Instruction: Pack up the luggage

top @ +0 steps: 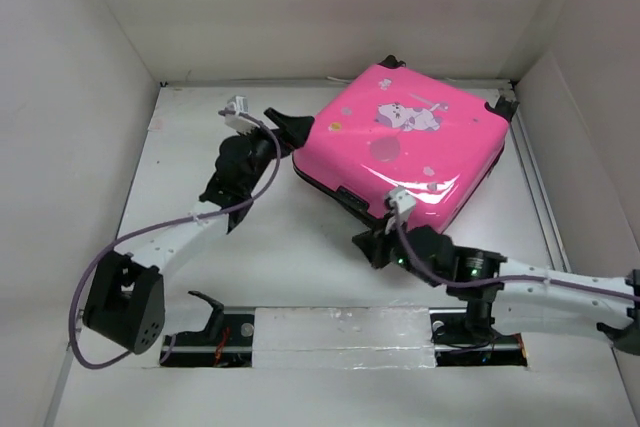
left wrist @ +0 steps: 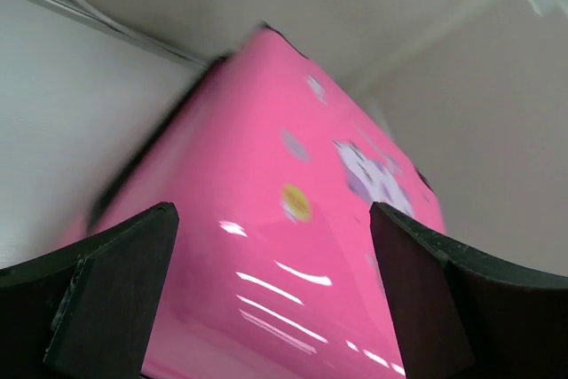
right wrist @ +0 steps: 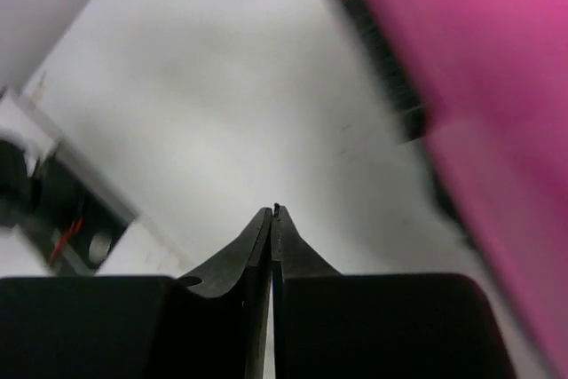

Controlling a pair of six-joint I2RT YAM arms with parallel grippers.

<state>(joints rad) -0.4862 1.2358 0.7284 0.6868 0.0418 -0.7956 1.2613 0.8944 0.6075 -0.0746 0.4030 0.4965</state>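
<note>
The luggage (top: 400, 142), a hot-pink hard-shell suitcase with cartoon stickers, lies flat and closed at the back right of the white table. My left gripper (top: 293, 135) is open at the suitcase's left corner. In the left wrist view the glossy pink shell (left wrist: 293, 246) fills the space between the spread fingers of the left gripper (left wrist: 271, 219). My right gripper (top: 366, 243) is well above the table at the suitcase's near edge. In the right wrist view it (right wrist: 273, 211) is shut with a tiny dark speck at its tips. The pink shell (right wrist: 497, 86) is to its right.
White walls (top: 90, 97) enclose the table on the left, back and right. A black rail with a white taped strip (top: 340, 339) runs along the near edge between the arm bases. The suitcase's black wheels (top: 505, 102) are near the back and right walls.
</note>
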